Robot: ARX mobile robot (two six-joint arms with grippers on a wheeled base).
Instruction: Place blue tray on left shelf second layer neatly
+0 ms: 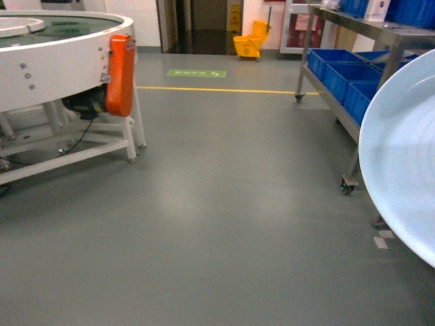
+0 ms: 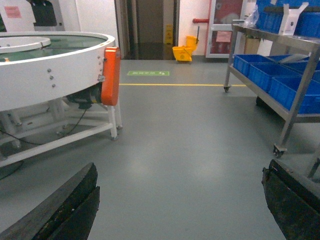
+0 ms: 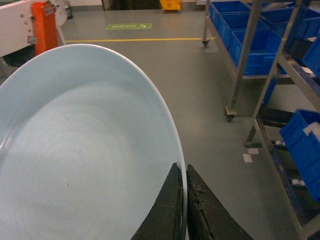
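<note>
The pale blue tray [image 1: 402,156] fills the right edge of the head view, held up on edge above the floor. In the right wrist view its smooth inside [image 3: 85,150] faces the camera. My right gripper [image 3: 183,168] is shut on its rim, one finger inside and one outside. My left gripper [image 2: 180,167] is open over bare floor with nothing between its fingers. The stainless-steel shelf rack [image 1: 391,58] stands to the right, well apart from the tray. I cannot tell which rack or tier is the left shelf's second layer.
Dark-blue crates [image 1: 348,76] sit on the rack's low tier, and a second rack [image 3: 295,80] stands nearer on the right. A white round machine with an orange guard [image 1: 121,75] is at the left. A yellow mop bucket [image 1: 250,42] stands beyond a yellow floor line [image 1: 224,89].
</note>
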